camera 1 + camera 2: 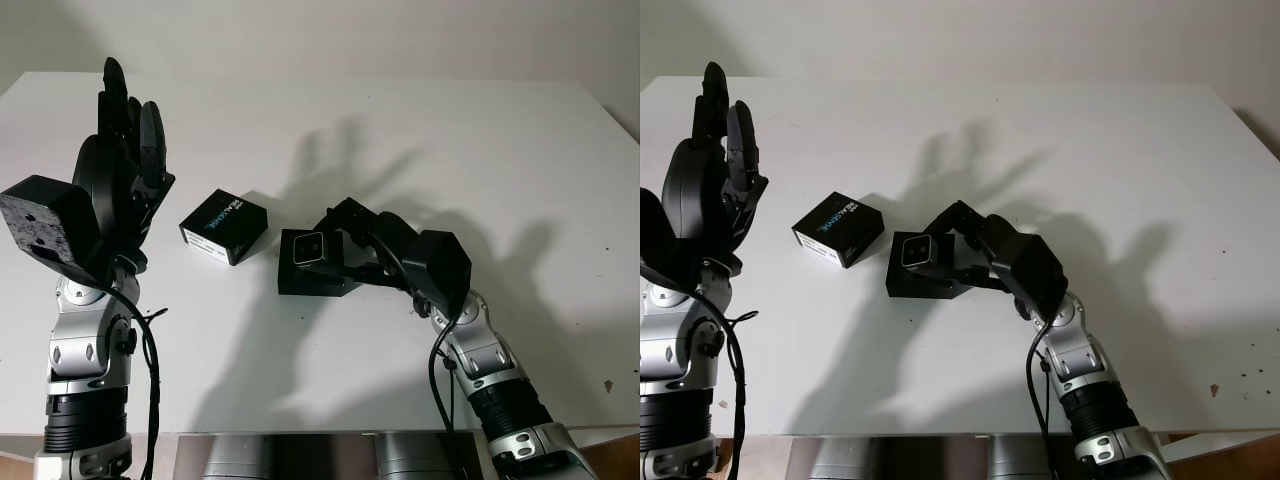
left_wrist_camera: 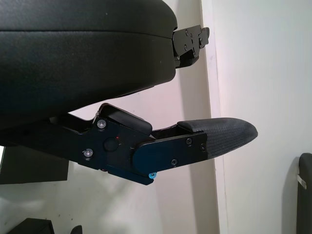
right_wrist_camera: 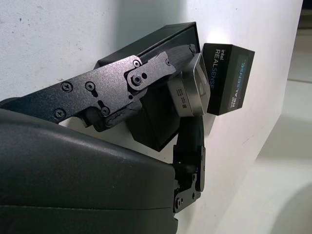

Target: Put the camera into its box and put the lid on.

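A small silver camera sits at the open black box in the middle of the white table, lens face toward me; whether it rests in the box or hangs just above it I cannot tell. My right hand reaches in from the right and is shut on the camera, one finger over it and one below. The box lid, black with white "RealSense" print, lies flat just left of the box. My left hand is open and held upright above the table's left side, apart from the lid.
The white table runs wide behind and to the right of the box. Its front edge is close below the arms. A pale wall stands behind the table's far edge.
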